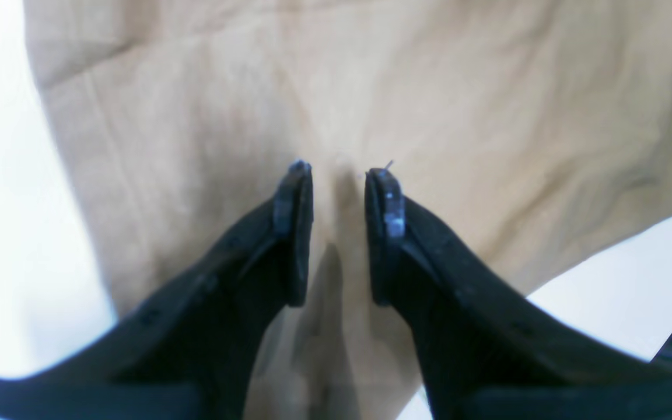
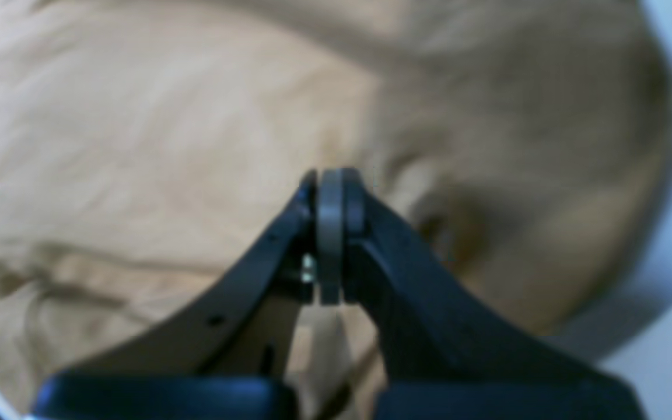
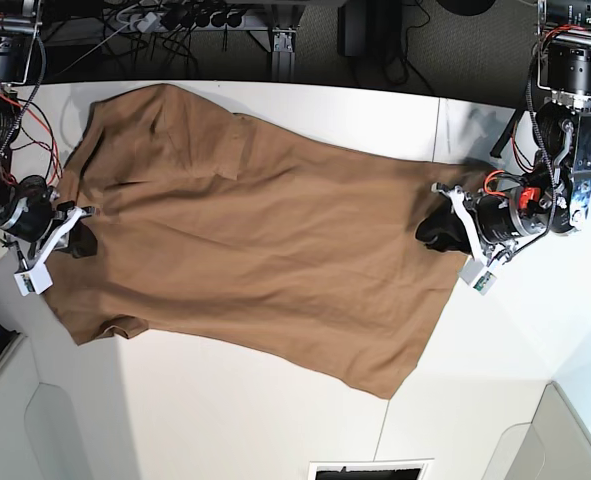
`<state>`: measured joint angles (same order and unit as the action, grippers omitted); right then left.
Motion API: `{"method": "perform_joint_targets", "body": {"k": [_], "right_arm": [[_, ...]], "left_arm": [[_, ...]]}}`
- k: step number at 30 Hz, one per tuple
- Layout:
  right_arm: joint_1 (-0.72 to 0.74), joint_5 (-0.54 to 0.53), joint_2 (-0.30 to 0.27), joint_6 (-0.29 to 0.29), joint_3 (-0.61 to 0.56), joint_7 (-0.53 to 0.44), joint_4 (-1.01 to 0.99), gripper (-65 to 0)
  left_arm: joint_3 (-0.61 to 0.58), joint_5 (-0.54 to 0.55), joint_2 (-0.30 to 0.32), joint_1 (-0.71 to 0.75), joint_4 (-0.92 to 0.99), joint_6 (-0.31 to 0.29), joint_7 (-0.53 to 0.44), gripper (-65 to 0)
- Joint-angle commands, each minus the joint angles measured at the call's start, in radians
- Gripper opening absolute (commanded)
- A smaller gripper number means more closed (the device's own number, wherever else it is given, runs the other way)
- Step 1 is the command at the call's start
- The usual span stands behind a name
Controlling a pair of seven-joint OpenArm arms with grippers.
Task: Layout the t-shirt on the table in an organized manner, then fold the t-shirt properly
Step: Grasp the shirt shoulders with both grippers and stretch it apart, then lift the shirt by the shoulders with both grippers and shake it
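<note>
Left wrist view: the left gripper (image 1: 339, 169), jaws apart, hovers over the t-shirt (image 1: 429, 105) (nothing gripped). Right wrist view: the right gripper (image 2: 331, 181) is closed, empty. Base view: shirt spread across the white table (image 3: 275, 420); cables (image 3: 175, 20) behind.

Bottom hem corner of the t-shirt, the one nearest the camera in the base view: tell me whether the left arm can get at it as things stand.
Probably yes. The left gripper hangs open over the t-shirt at its hem end, and that corner lies flat on bare table, with nothing between them. Actual reach can't be confirmed.
</note>
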<state>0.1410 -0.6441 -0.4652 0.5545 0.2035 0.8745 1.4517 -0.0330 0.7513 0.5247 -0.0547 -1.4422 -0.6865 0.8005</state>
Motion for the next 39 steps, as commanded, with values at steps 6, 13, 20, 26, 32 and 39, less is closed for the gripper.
{"method": "perform_joint_targets", "body": {"k": [6,13,20,26,32,39], "right_arm": [[-0.208,-0.006,-0.014,0.018,0.029,-0.001,0.257,-65.0],[-0.470,-0.018,0.000,0.018,0.051,-0.011,0.417,-65.0],[-0.508,0.034,0.109,0.019,0.050,-0.082,0.404,-65.0],[-0.454,0.107,0.130,0.018,0.050,-0.093,0.275,-65.0],[-0.451,0.132,0.100,0.018,0.050,-0.085,0.201,-65.0],[-0.472,0.132,-0.010,0.018,0.051,-0.075,0.201,-65.0]], "left_arm": [[0.081,0.124,0.074,0.041,-0.016,-0.012,-0.006,-47.6],[0.195,0.190,0.074,0.144,-0.016,-0.012,0.016,-47.6],[0.211,0.215,0.054,0.172,-0.016,-0.012,0.014,-47.6],[0.211,0.186,-0.020,0.172,-0.015,-0.012,0.012,-47.6],[0.211,0.127,-0.053,0.172,-0.015,-0.012,0.011,-47.6],[0.211,0.081,-0.053,0.175,-0.015,-0.012,0.012,-47.6]]}}
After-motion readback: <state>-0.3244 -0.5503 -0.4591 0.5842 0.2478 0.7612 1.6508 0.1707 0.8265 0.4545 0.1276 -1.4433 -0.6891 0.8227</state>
